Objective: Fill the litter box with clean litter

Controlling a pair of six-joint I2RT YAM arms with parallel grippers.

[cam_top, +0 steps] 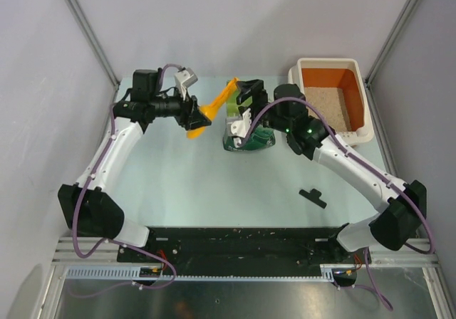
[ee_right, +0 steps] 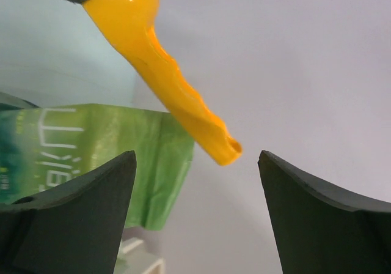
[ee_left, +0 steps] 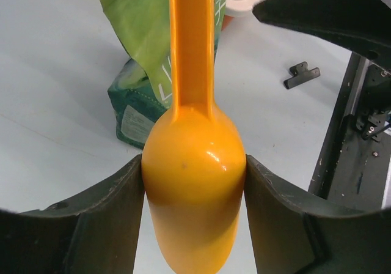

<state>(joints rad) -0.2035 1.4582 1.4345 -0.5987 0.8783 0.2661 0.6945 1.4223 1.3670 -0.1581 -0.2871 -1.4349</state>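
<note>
The litter box (cam_top: 328, 61), orange with a white rim, stands at the back right with pale clean litter (cam_top: 322, 105) spread over its floor. A green pouch bag (cam_top: 246, 135) stands upright mid-table. My left gripper (cam_top: 197, 119) (ee_left: 194, 164) is shut on the bowl of a yellow-orange scoop (cam_top: 214, 107) (ee_left: 192, 182), whose handle points toward the bag top. My right gripper (cam_top: 248, 86) (ee_right: 195, 158) hangs open above the bag (ee_right: 122, 158). The scoop's handle tip (ee_right: 225, 151) sits between its fingers without touching them.
A small black clip (cam_top: 312, 197) (ee_left: 301, 74) lies on the table near the right arm. Grey walls close in the back and both sides. A black rail (cam_top: 242, 244) runs along the near edge between the arm bases.
</note>
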